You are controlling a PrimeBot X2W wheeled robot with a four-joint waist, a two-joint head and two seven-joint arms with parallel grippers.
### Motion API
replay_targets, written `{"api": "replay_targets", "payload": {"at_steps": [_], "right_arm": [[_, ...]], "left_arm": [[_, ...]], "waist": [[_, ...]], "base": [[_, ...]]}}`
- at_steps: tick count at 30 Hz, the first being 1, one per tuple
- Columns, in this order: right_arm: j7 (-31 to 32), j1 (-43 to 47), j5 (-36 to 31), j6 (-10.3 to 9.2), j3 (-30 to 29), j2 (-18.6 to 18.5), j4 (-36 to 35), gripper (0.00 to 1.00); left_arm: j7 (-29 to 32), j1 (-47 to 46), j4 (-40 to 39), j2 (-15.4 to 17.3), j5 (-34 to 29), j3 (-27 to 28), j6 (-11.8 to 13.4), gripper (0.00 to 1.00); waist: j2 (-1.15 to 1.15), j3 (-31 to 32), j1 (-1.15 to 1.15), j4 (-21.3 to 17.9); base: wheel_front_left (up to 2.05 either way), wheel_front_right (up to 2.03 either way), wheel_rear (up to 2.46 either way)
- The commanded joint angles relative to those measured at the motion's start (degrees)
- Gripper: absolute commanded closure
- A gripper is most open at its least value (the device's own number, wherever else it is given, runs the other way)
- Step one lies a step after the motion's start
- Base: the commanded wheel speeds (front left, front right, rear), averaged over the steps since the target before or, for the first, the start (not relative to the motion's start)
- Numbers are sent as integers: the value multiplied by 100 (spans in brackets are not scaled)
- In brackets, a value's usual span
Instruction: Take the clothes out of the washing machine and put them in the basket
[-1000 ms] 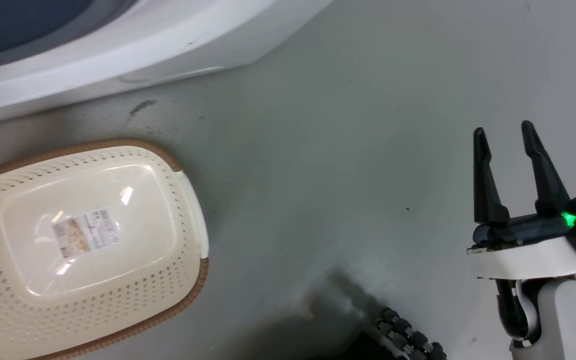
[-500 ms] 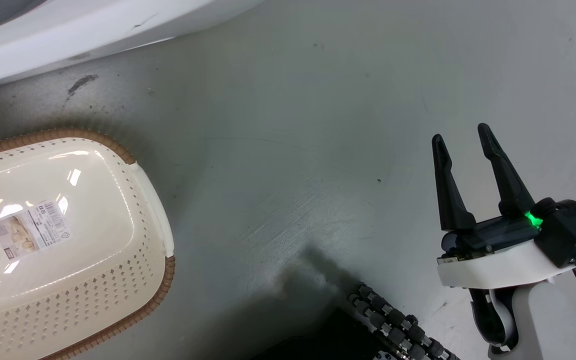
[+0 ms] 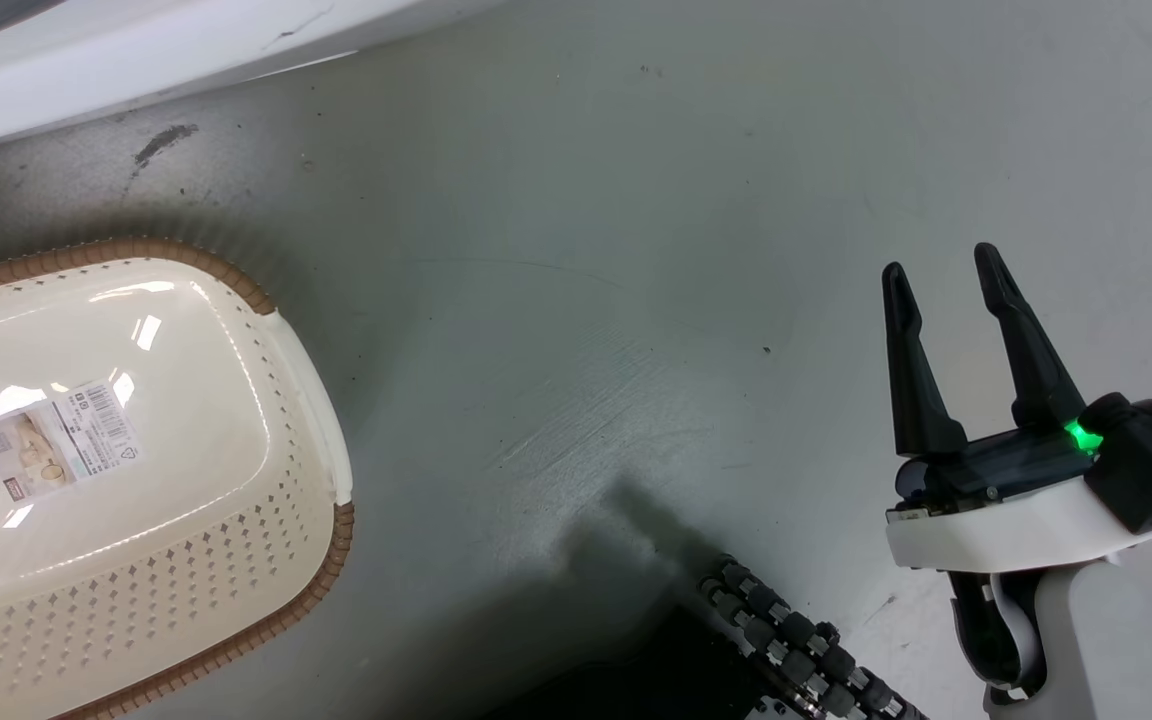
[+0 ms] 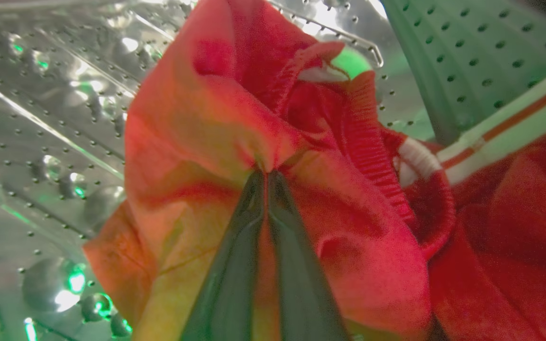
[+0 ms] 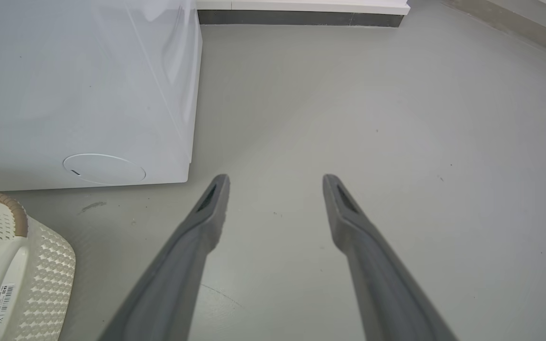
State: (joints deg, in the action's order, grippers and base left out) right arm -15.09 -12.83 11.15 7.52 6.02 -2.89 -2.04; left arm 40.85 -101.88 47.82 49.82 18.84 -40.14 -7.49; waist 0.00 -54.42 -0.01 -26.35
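Left pincer: the left pincer (image 4: 266,174) is pressed nearly shut, its two dark fingers pinching a fold of the red garment (image 4: 216,142).
Held cloth: soft and crumpled, bunched around the fingertips, with a ribbed elastic band (image 4: 372,156) curling to the right of the pinch.
Second garment: the striped garment (image 4: 514,125) lies just right of the held one and touches it; its trim is white with a thin red line.
Around them: both garments sit inside the drum (image 4: 40,118), shiny steel dotted with small holes and raised bumps, lit with green glints.
Drum paddle: a perforated paddle (image 4: 467,57) rises at the upper right, behind the striped trim.
Right pincer: the right pincer (image 3: 940,260) (image 5: 275,177) is spread wide and empty, hanging over bare floor, well apart from the clothes.
Basket: the basket (image 3: 236,280) (image 5: 45,265) stands on the floor to the left of the right pincer, near the washer, with nothing inside it.
Basket make: cream plastic, rounded corners, perforated sides, brown woven-look rim, a barcode label (image 3: 56,450) on its glossy bottom.
Washer: the washing machine (image 5: 88,94) (image 3: 136,70) is white and smooth, with a round flap (image 5: 104,168) low on its panel.
Floor: the floor (image 3: 586,300) is grey and smooth, faintly scratched, with a dark scuff (image 3: 164,143) near the washer.
Room edge: a dark grey baseboard (image 5: 301,5) runs along the far wall.
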Motion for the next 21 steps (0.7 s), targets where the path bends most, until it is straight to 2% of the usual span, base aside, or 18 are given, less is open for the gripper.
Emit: {"api": "replay_targets", "payload": {"at_steps": [1,7,11,16,21], "right_arm": [[-12,-62,12,-6,6,3,-16,0],[-12,-204,43,-6,74,3,37,0],[-12,-259,-37,-6,-77,3,71,0],[-11,-274,-182,-6,-358,2,131,0],[-11,-268,-326,-6,-482,1,194,0]], "left_arm": [[-51,41,57,92,2,-52,9,100],[-580,-116,75,148,12,-131,9,100],[-1236,41,147,17,28,-131,90,100],[-2041,259,366,-316,125,-121,183,100],[-2804,798,677,-658,350,-118,156,100]], "waist": [[0,1,1,-4],[0,97,1,-64],[0,298,1,61],[0,644,1,346],[0,1080,1,617]], "base": [[0,0,0],[0,0,0],[0,0,0],[0,0,0],[0,0,0]]}}
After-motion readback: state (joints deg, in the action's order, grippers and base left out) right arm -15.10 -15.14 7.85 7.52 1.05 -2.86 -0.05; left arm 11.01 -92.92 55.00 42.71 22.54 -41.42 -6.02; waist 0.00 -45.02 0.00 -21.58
